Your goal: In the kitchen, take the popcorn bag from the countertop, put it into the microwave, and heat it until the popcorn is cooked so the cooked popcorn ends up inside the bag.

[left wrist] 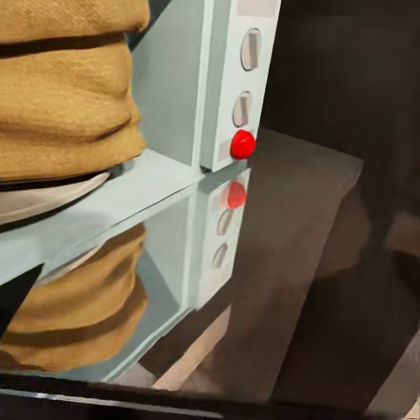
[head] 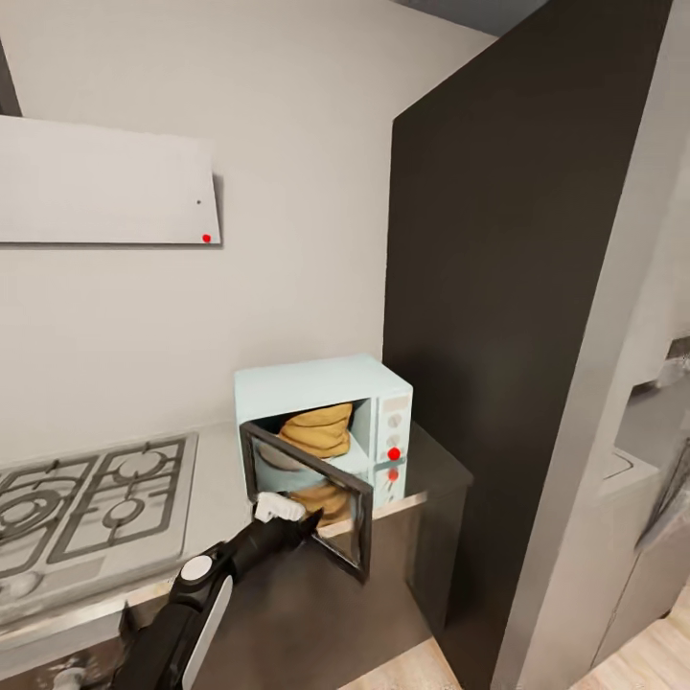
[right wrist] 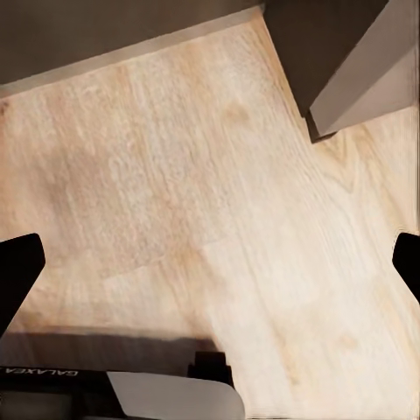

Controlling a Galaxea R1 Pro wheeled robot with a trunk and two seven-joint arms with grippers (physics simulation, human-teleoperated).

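Gripper of the left arm point(head: 305, 522) sits against the outer face of the microwave door point(head: 311, 494), near the door's lower free edge, and from the head view I cannot tell whether its fingers are spread or pressed together, since the dark tips merge with the dark glass. The door hangs part-open, swung out over the front edge of the worktop point(head: 225, 479), which suggests the arm is placed there to push it closed.

The popcorn bag point(head: 318, 429) is already inside the pale-blue microwave point(head: 326, 383), resting on a white plate with its golden-tan folds upright; its mirror image shows in the glass below it. In the left wrist view the bag point(left wrist: 66, 96) sits just beside the inner wall, and the pale-blue side panel carries two knobs and a red round light point(left wrist: 242, 144). So the loading step looks done, and shutting the door and starting the heat remain.

The left arm reaches forward and slightly to the right from low in the head view, forearm rising toward the door, white wrist section just behind the gripper.

The right gripper point(right wrist: 210, 262) hangs idle, pointing down at the light wood floor point(right wrist: 210, 175); its two dark fingertips stand well apart at the edges of the right wrist view, with nothing between them.

A steel hob point(head: 91, 494) lies on the worktop to the left of the microwave, and a tall dark cabinet point(head: 508, 287) stands close on its right.
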